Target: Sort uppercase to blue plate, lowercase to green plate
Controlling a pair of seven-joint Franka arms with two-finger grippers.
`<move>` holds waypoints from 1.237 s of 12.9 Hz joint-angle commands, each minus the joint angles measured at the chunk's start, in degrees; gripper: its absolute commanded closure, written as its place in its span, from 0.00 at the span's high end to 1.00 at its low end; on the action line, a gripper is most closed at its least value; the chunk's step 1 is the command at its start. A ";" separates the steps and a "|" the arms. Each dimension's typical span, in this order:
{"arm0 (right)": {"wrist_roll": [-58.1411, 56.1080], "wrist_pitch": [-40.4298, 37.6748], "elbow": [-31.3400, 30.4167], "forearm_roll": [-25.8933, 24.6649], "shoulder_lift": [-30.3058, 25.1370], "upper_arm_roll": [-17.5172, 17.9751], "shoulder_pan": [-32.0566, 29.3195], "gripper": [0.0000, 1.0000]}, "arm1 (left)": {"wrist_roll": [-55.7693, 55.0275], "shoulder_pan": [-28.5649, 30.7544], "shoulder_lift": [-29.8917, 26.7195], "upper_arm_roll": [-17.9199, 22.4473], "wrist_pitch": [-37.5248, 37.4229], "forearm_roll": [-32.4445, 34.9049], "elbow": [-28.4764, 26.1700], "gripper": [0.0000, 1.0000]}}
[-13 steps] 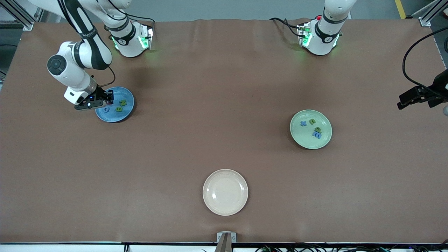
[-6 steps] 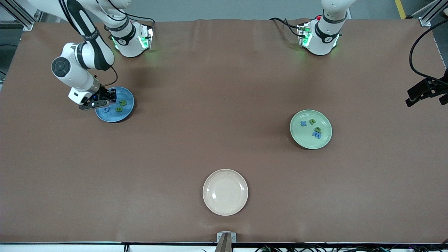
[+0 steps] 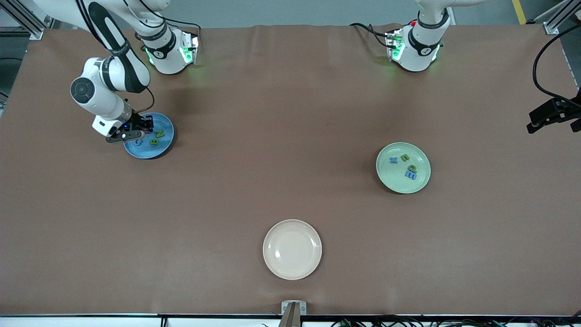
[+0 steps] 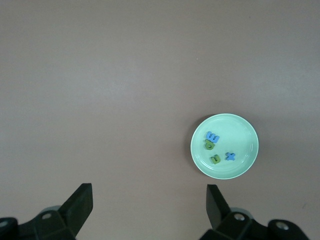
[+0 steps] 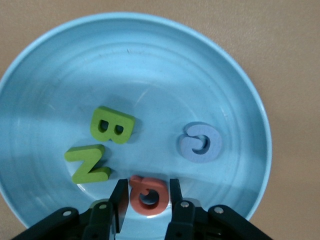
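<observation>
The blue plate (image 3: pixel 167 138) (image 5: pixel 150 65) holds the uppercase letters: green N (image 3: pixel 160 133) (image 5: pixel 89 164), green B (image 3: pixel 154 141) (image 5: pixel 112 125), blue G (image 3: pixel 138 142) (image 5: pixel 200 142) and red Q (image 5: pixel 148 194). My right gripper (image 3: pixel 143 128) (image 5: pixel 147 186) is low over this plate. Its fingers stand a hair apart on either side of the Q, which lies on the plate. The green plate (image 3: pixel 422 180) (image 4: pixel 247 131) carries the lowercase letters: blue x (image 3: pixel 393 160), green u-like one (image 3: pixel 405 157), green p (image 3: pixel 412 168) and blue m (image 3: pixel 411 175). My left gripper (image 3: pixel 540 119) (image 4: pixel 150 200) hangs open and empty, high at the left arm's end of the table.
An empty cream plate (image 3: pixel 292 249) sits near the front camera's edge of the table, midway between the two arms' ends. Brown cloth covers the whole table. Black cables trail by the left arm's wrist.
My right gripper has slid a little farther over the blue plate and its fingers have eased off the red Q. The left gripper has risen a little.
</observation>
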 commanded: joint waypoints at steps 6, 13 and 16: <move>1.18 -24.57 11.41 0.04 -6.60 0.80 0.90 1.00 | 1.26 -0.52 -0.71 0.59 -1.40 -1.01 0.10 1.00; 9.09 -51.66 34.08 0.04 -8.10 0.80 2.92 1.00 | 1.17 -0.79 -0.53 0.42 -1.31 -1.01 0.45 1.00; 11.02 -59.92 47.69 0.21 -6.27 0.72 3.62 1.00 | 1.35 -0.61 -0.71 0.42 -1.31 -0.92 0.63 1.00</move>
